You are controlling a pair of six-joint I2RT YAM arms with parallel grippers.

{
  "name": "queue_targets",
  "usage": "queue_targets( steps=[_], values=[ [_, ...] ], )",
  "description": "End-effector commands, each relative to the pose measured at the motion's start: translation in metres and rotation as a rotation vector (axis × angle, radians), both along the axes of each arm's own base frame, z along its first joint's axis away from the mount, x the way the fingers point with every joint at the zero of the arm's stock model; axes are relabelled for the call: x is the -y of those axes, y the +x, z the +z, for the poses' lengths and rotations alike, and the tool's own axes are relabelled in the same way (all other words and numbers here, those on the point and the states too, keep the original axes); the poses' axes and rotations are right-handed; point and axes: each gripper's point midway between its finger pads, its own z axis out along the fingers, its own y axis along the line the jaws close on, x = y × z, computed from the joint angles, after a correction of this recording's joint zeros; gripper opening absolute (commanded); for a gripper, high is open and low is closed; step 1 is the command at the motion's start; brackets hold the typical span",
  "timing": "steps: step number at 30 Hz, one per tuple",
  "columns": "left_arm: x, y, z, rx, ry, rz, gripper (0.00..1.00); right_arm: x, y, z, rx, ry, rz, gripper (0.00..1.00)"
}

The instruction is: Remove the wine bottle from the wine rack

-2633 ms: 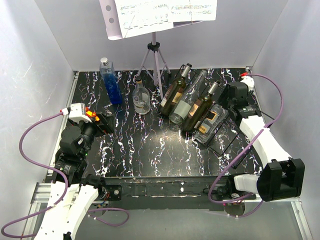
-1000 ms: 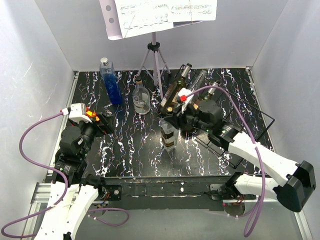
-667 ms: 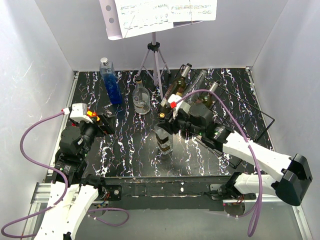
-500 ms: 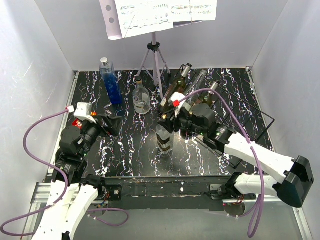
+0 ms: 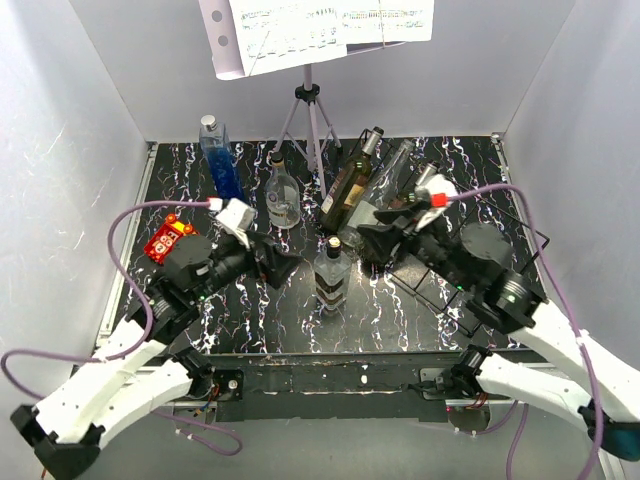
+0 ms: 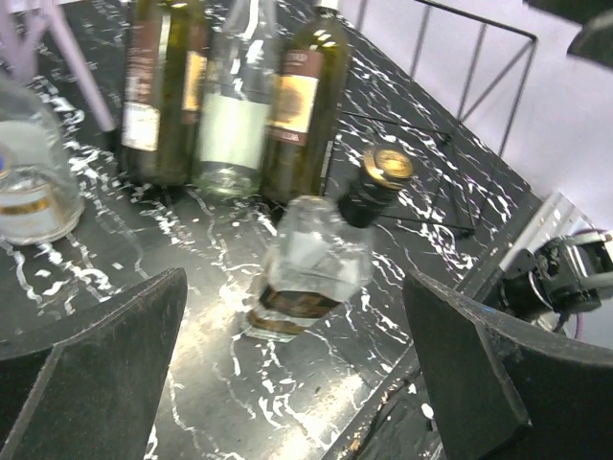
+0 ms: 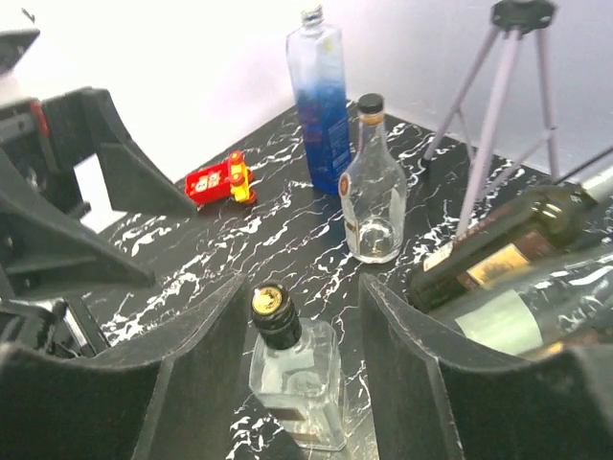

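The wine bottle (image 5: 331, 274), square and clear with a dark cap, is seen upright on the table (image 5: 250, 310), off the wine rack (image 6: 498, 26) and just in front of the three bottles (image 5: 385, 185) leaning there. It is flanked by both tools. The left gripper (image 5: 283, 264) is held just to its left and the right gripper (image 5: 368, 240) just behind and to its right. The left is spread wide, the right about half open, and nothing is grasped. In each wrist view the bottle is framed between the fingers and appears untouched, though the gap is hard to judge. Both arms are extended well above the table, angled inward toward the middle.
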Motion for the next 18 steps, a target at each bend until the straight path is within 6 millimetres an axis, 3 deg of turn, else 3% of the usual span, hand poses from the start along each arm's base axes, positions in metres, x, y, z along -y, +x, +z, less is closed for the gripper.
queue_targets(
  steps=[1, 8, 12, 15, 16, 18],
  values=[
    [0.03, 0.001, 0.028, 0.105, 0.019, 0.009, 0.96, 0.042, -0.015, 0.015, -0.071, 0.083, -0.105, 0.57],
    [0.091, 0.014, 0.001, 0.095, 0.155, -0.031, 0.9, 0.077, -0.026, 0.008, -0.044, 0.146, -0.175, 0.57],
    [0.107, 0.017, -0.013, 0.087, 0.187, -0.033, 0.77, 0.086, -0.029, 0.002, -0.042, 0.126, -0.195, 0.57],
    [0.109, 0.024, -0.02, 0.08, 0.215, 0.004, 0.74, 0.093, -0.029, -0.002, -0.04, 0.117, -0.217, 0.57],
    [0.108, 0.026, -0.02, 0.081, 0.219, 0.016, 0.66, 0.094, -0.029, -0.003, -0.04, 0.123, -0.22, 0.57],
    [0.104, 0.033, -0.02, 0.081, 0.228, 0.063, 0.41, 0.094, -0.029, -0.003, -0.034, 0.135, -0.222, 0.57]
  ],
)
